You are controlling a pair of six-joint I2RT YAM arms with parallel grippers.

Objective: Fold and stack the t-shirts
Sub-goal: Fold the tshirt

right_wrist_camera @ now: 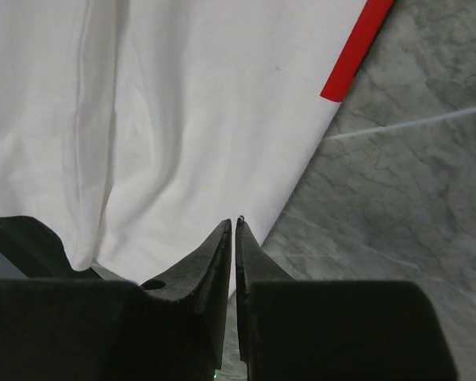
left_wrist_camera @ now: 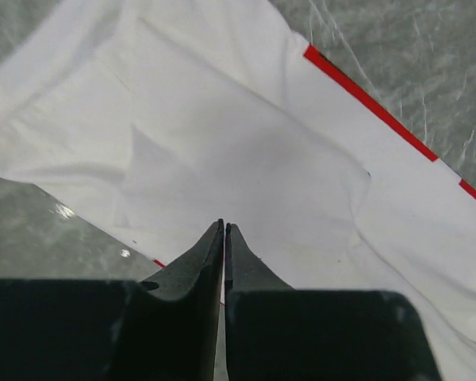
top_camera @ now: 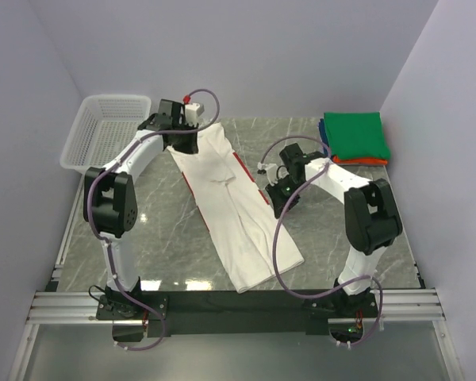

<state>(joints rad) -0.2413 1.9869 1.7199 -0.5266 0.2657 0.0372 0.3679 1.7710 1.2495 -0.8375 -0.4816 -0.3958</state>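
Left hand (top_camera: 182, 144) sits at the far end of the white t-shirt (top_camera: 238, 222) in the overhead view, and the right hand (top_camera: 276, 198) meets the shirt's right edge about midway. The shirt lies as a long narrow strip slanting across the marble desk (top_camera: 166, 238). Well apart in the far right corner waits the stack of folded tees (top_camera: 355, 136), green on top, and a white mesh basket (top_camera: 83, 147) stands at the far left. Neither blocks the fold, though the right arm's cable (top_camera: 276, 246) loops across the cloth's near corner in this view. From the left wrist, the fingertips (left_wrist_camera: 210, 246) are closed to a slit over white cloth, empty, near the red trim (left_wrist_camera: 365, 103). From the right wrist, the fingertips (right_wrist_camera: 214, 250) are likewise pressed nearly together right at the shirt's edge, but not pinching it. To fold well, both hands should lift evenly, keep the strip taut, and lay one end square over the other.
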